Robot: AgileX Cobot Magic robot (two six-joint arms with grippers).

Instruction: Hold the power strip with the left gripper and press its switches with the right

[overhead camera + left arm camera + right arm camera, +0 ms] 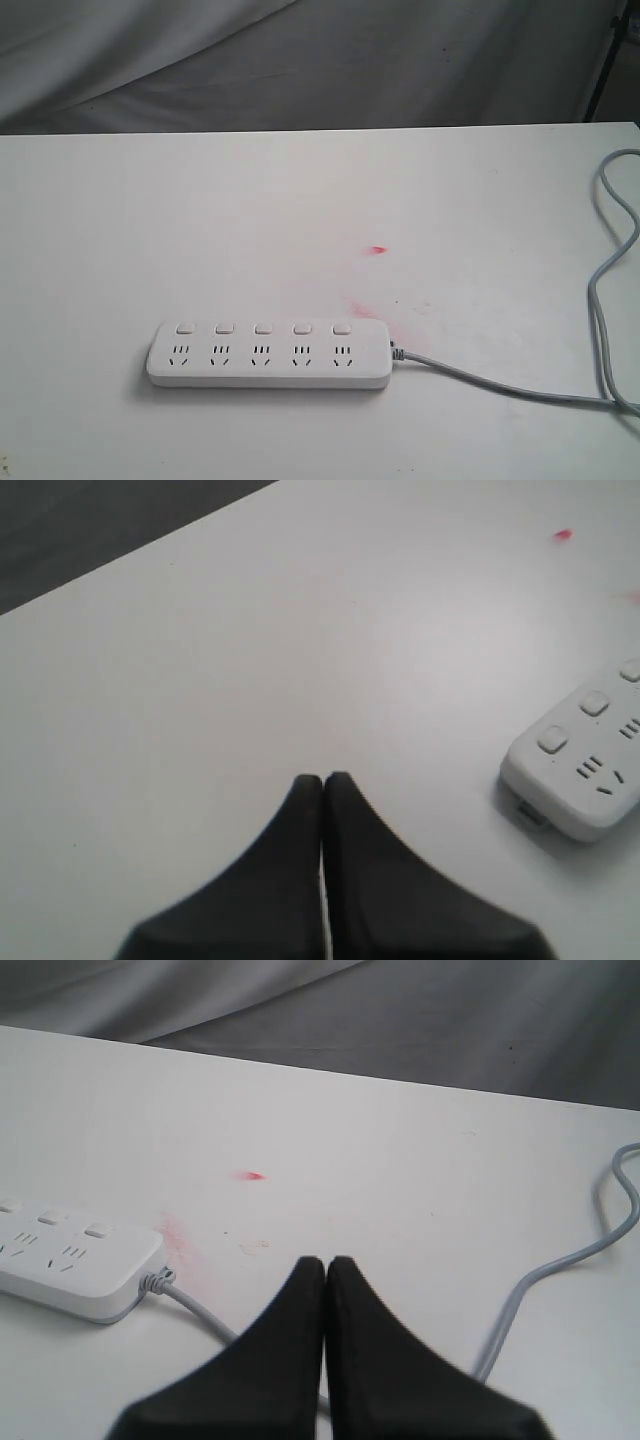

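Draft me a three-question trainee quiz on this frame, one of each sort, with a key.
1. True or false: the left tool is gripping the power strip.
2. How many switches sit in the row on the strip?
3. In the exterior view, the grey cable leaves the strip toward: A) the left, B) the right, C) the far table edge.

Key: 1 false, since the tool is shut on nothing and sits apart from the strip; 2 five; 3 B.

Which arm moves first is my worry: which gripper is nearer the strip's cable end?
Right. The right gripper sits shut near the cable end of the power strip; the left gripper faces its opposite, plain end.
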